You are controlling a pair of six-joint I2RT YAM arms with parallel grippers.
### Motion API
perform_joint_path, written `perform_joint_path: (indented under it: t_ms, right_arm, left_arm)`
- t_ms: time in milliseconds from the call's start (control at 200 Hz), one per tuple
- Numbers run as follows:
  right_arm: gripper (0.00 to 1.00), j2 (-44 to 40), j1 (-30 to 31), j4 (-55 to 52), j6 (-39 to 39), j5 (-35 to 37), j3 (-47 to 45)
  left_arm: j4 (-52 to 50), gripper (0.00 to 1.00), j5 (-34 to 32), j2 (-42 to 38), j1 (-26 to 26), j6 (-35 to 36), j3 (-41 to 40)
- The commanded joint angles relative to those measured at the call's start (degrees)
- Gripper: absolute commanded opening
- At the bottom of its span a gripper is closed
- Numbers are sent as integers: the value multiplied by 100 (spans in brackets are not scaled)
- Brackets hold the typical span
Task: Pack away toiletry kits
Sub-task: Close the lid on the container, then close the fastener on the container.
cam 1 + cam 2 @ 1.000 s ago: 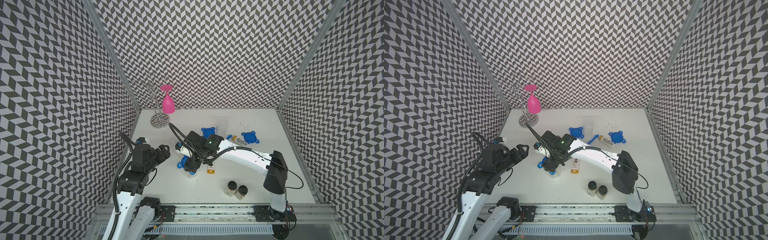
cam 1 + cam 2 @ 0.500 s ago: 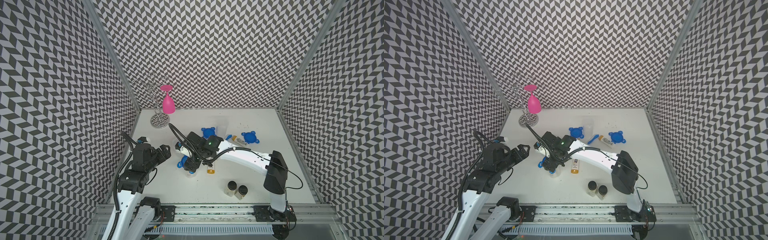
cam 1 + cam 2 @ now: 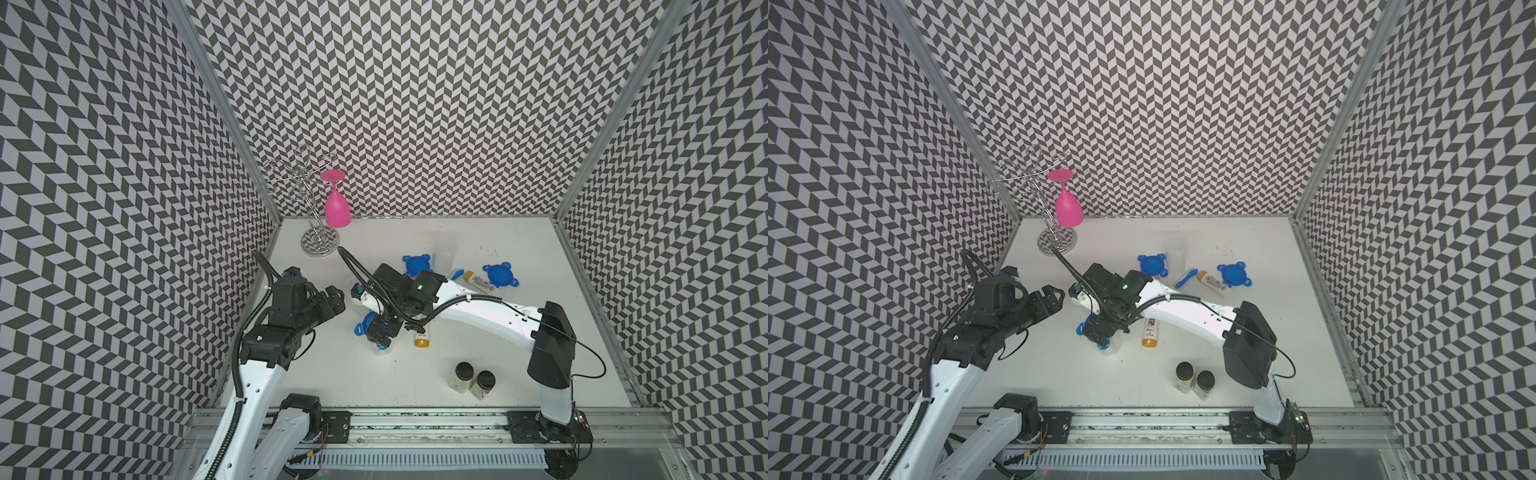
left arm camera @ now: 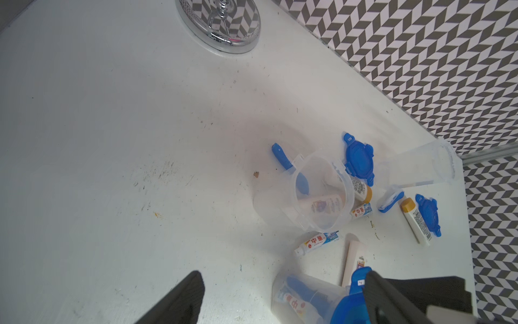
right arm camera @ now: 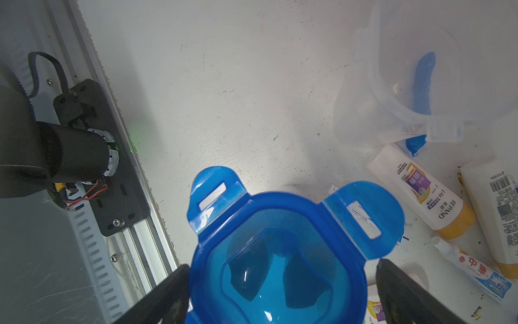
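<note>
The right gripper [image 5: 283, 265] hangs with its matte black jaws apart, straddling a glossy translucent blue 4-tab lid [image 5: 280, 221] that sits on a tall clear plastic tub [image 4: 297, 294] near the middle of the scuffed white table [image 3: 415, 386]. A blue toothbrush [image 4: 304, 289] and a printed toothpaste tube [image 4: 291, 303] show through its wall. The left gripper [image 3: 340, 302] hovers nearby, jaws likewise apart. A white gold-capped bottle [image 3: 420, 336] lies alongside.

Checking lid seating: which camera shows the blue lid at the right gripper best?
Right wrist: the blue lid takes up the lower middle of the frame, its face and two tabs clear. Left wrist catches only a cropped part. In both top views the right gripper covers it; only blue tabs peek out.
</note>
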Motion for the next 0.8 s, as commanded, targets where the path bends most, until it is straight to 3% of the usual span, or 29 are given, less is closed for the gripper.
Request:
perform_joint_path:
  t_ms: [0,180,386,501,596,796]
  right_arm:
    - [100,-329,23,131,81,8,-35]
    - [100,-424,-24,-133,318,228,195]
    - [98,-691,-282,-546,825,-223,332]
    - [89,-877,-471,-518,1135,-423,-40]
    - [74,-880,-578,-584,1206,-281,-294]
    - [56,-871,-632,-515,1357,-339,-351]
  left_arm:
    - [-222,92,50,49,-19,284,261]
    - [-649,94,-179,181,-105,450,465]
    - [-1443,95,-488,453,-484,754,952]
    - [-1650,94,-418,619,-998,688,1082]
    - [-1690,90,-502,747,-1487,524,1154]
    - [-1634,71,-755,1035,-2452,71,1238]
